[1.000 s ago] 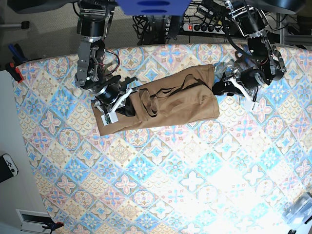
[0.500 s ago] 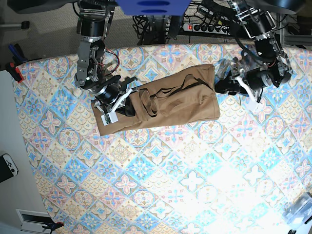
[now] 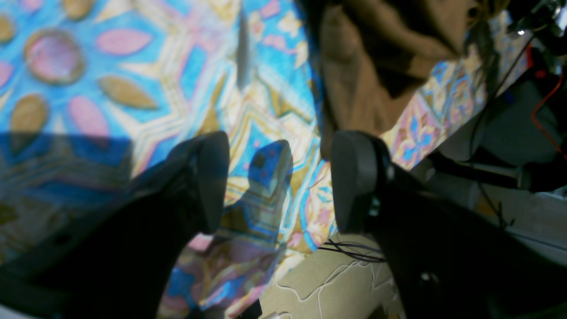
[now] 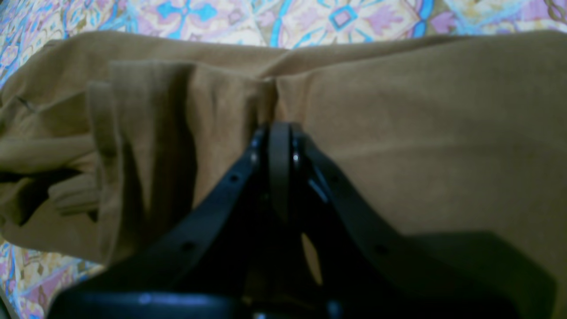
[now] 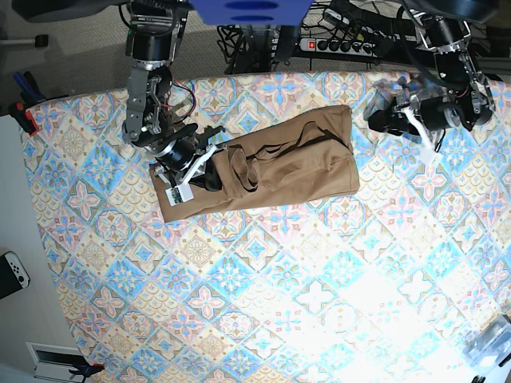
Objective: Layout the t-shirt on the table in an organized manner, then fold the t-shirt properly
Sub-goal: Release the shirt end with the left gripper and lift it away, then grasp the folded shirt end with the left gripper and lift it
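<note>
The tan-brown t-shirt (image 5: 279, 171) lies as a long folded band across the far half of the table (image 5: 263, 303). My right gripper (image 5: 214, 166) rests on its left part; in the right wrist view it (image 4: 280, 133) is shut, with a crease of the t-shirt (image 4: 398, 133) gathered at its tips. My left gripper (image 5: 374, 120) hovers off the shirt's right end, near the table's far edge. In the left wrist view it (image 3: 279, 186) stands open over the patterned table (image 3: 133, 66) with nothing between the fingers, and the t-shirt (image 3: 363, 79) bunches just beyond.
The table's far edge and the floor (image 3: 332, 283) lie beyond the patch of table under the left gripper. A power strip (image 5: 335, 44) and cables sit behind the table. A game controller (image 5: 12, 271) lies off the left side, and a clear plastic object (image 5: 489, 343) sits at the near right corner.
The left gripper has drawn away from the shirt's right end, up and to the right toward the far edge. The right arm and the shirt have not moved.
</note>
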`<state>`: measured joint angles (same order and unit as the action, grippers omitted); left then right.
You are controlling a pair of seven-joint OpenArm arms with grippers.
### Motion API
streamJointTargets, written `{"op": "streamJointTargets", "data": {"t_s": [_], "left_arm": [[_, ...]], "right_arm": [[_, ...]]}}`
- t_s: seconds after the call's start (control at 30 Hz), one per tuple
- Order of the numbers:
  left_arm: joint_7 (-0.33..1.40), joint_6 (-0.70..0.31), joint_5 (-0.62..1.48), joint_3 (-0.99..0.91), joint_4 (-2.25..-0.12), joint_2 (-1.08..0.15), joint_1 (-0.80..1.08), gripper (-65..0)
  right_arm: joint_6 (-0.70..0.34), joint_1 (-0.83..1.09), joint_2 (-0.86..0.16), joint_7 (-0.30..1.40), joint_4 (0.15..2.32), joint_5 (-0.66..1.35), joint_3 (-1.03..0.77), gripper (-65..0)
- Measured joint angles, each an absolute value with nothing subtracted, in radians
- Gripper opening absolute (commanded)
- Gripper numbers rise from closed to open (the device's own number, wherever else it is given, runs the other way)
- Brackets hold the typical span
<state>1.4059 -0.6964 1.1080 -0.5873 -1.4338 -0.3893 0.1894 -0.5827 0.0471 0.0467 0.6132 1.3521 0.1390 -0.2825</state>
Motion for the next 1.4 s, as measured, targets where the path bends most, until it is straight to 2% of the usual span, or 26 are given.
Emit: {"op": "streamJointTargets", "data": {"t_s": [0.17,0.27,0.4,0.47,0.73,1.0,1.17,1.27,1.4], "left_arm": [[1.406,-0.695,1.101,-0.664,-1.459,-0.389,0.192,-30.8],[1.406,-0.700,1.083,-0.664,-1.630,-0.362,0.205,-30.9],[1.406,-0.708,0.987,-0.664,-1.934,-0.221,0.217,-30.9],[1.403,-0.701,0.962,-0.664,-1.979,-0.172,0.211,-30.9],[1.406,-0.697,0.783,-0.662,-1.854,-0.112,0.182,-30.9],[1.406,-0.697,0.777,-0.662,-1.667,-0.114,0.090,-30.9],[1.399,-0.696,0.773,-0.535,-1.579,-0.121,0.039,-30.9],[1.285,-0.696,0.781,-0.449,-1.568,-0.117,0.073,-30.9],[1.277,-0.696,0.778,-0.412,-1.562,-0.125,0.112,-30.9]], "right_arm": [[-0.583,0.047,0.046,0.613,1.351,0.139,-0.282,-65.0],[-0.583,0.047,0.046,0.613,1.351,0.139,-0.282,-65.0],[-0.583,0.045,0.047,0.616,1.350,0.142,-0.283,-65.0],[-0.583,0.045,0.047,0.616,1.350,0.142,-0.282,-65.0],[-0.583,0.050,0.046,0.612,1.353,0.142,-0.282,-65.0],[-0.583,0.050,0.046,0.612,1.353,0.142,-0.282,-65.0],[-0.583,0.051,0.047,0.614,1.355,0.142,-0.282,-65.0],[-0.583,0.052,0.047,0.613,1.355,0.142,-0.282,-65.0],[-0.583,0.052,0.047,0.613,1.357,0.142,-0.282,-65.0]]}}
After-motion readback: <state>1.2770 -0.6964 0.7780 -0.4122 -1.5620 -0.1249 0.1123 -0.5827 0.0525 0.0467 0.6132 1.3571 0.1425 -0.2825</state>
